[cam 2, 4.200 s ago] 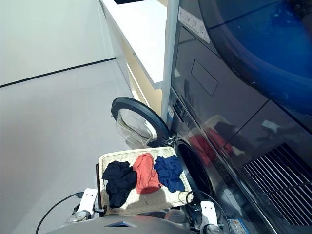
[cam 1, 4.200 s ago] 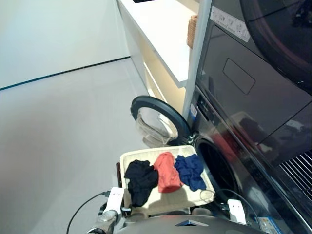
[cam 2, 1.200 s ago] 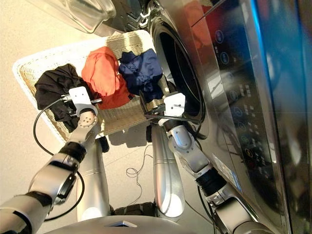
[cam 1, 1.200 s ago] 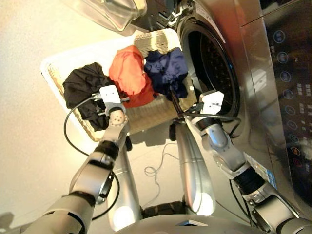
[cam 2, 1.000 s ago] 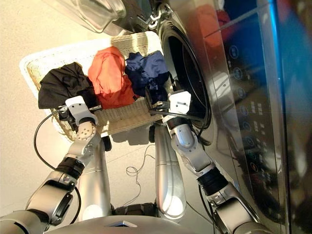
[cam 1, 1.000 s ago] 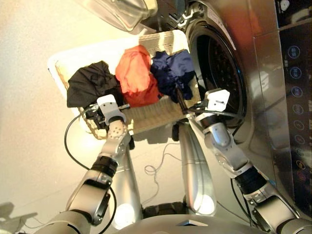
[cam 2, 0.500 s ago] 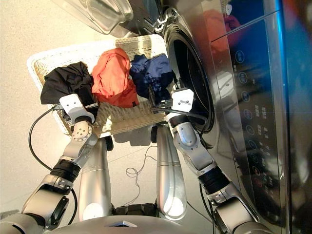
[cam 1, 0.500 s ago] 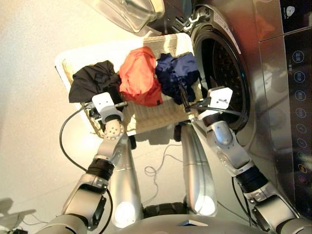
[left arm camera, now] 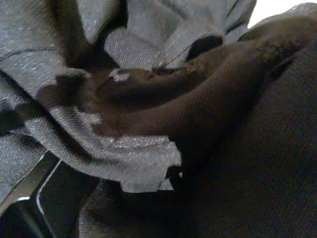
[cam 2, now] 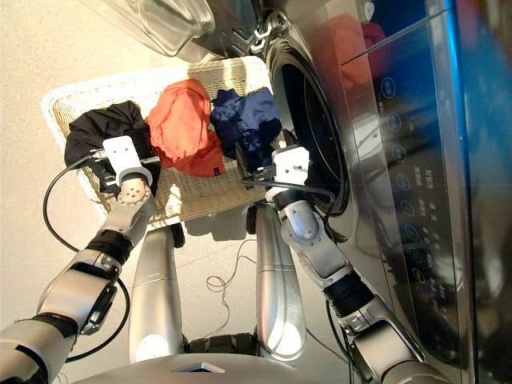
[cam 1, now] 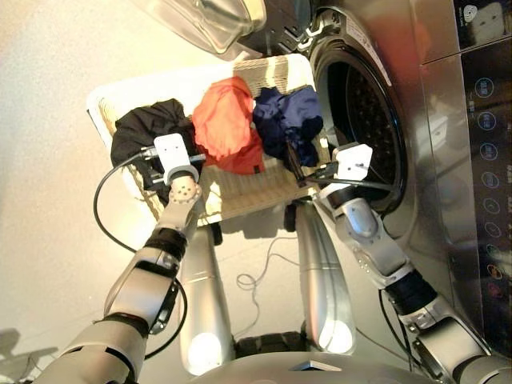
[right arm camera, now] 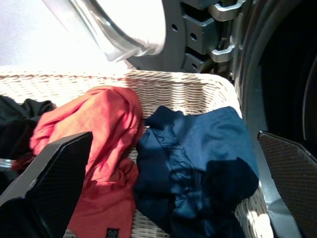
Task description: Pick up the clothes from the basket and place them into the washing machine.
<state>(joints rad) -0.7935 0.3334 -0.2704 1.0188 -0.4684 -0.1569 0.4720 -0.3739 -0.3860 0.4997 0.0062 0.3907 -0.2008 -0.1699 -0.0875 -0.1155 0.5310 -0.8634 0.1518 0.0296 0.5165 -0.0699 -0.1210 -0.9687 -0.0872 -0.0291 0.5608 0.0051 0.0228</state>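
All three clothes lay in the basket [cam 1: 108,92], which stood on a dark brown stand just in front of the washing machine [cam 1: 416,104], its far right corner beside the open drum [cam 1: 360,112] so that each piece had only a short way to travel. The black garment [cam 1: 136,132] sat toward the basket's left end, the coral-red garment [cam 1: 228,120] in the middle and the navy garment [cam 1: 292,120] at the right end, nearest the porthole. The door [cam 1: 216,20] was swung wide past the basket's far rim, leaving the opening free.

The left hand [cam 1: 164,156] was down on the black garment near the basket's near rim; dark cloth filled the wrist view, and I cannot tell whether its fingers were spread or closed. The right hand [right arm camera: 163,193] hovered over the near right corner, fingers [right arm camera: 54,168] spread wide on either side of the navy garment and not touching it, apparently lined up to descend and pinch it. Nothing had yet reached the drum.
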